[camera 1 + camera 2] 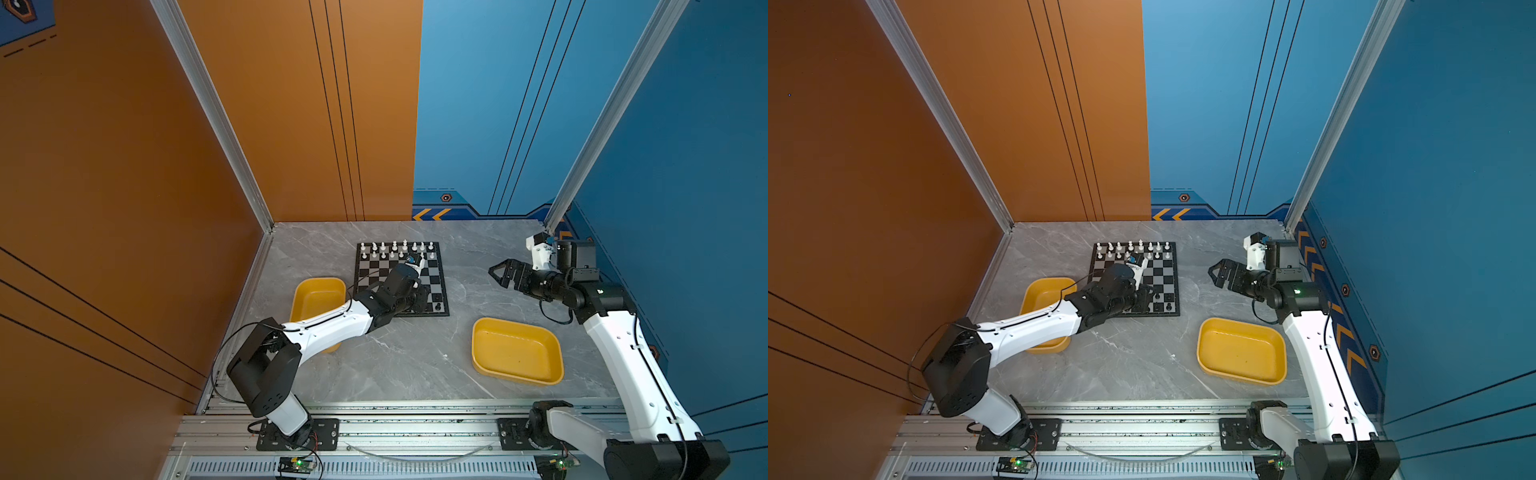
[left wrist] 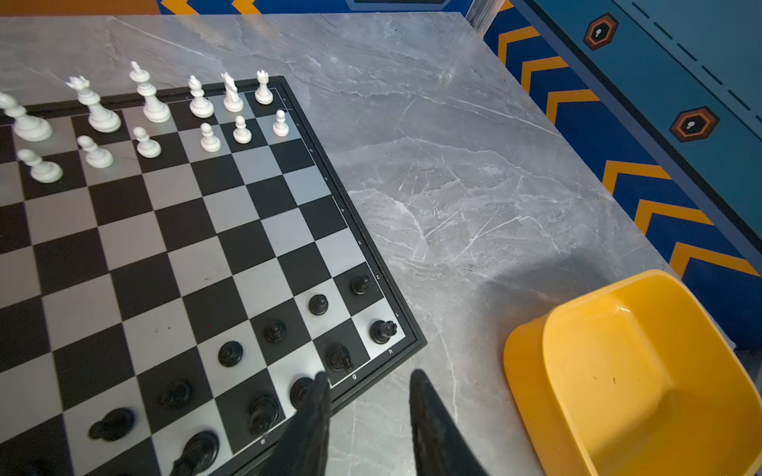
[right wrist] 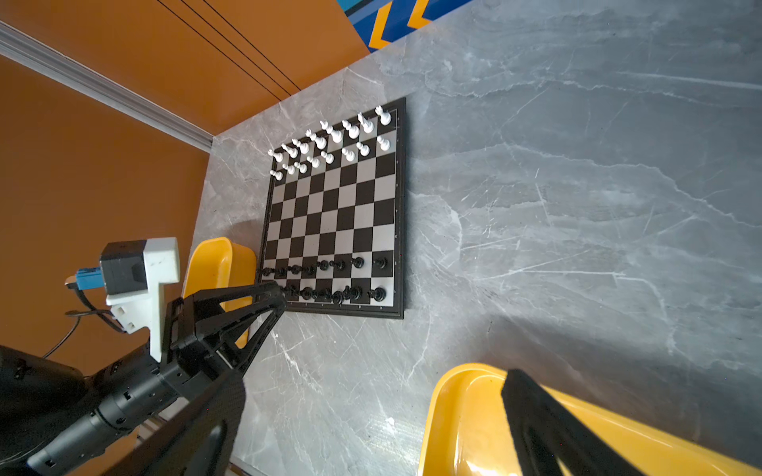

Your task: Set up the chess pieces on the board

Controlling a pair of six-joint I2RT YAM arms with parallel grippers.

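Chessmen (image 2: 318,304) stand at both ends of the board (image 2: 231,214), probably light, slick and tippy, best pinched at the waist. The left gripper (image 2: 369,377) hovers part-open and empty beside the black ones; the right gripper (image 1: 498,276) gapes empty.

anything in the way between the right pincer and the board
Nothing visible. Only bare table lies between the right pincer and the board at its right edge. The yellow tray sits nearer the front, off that line.
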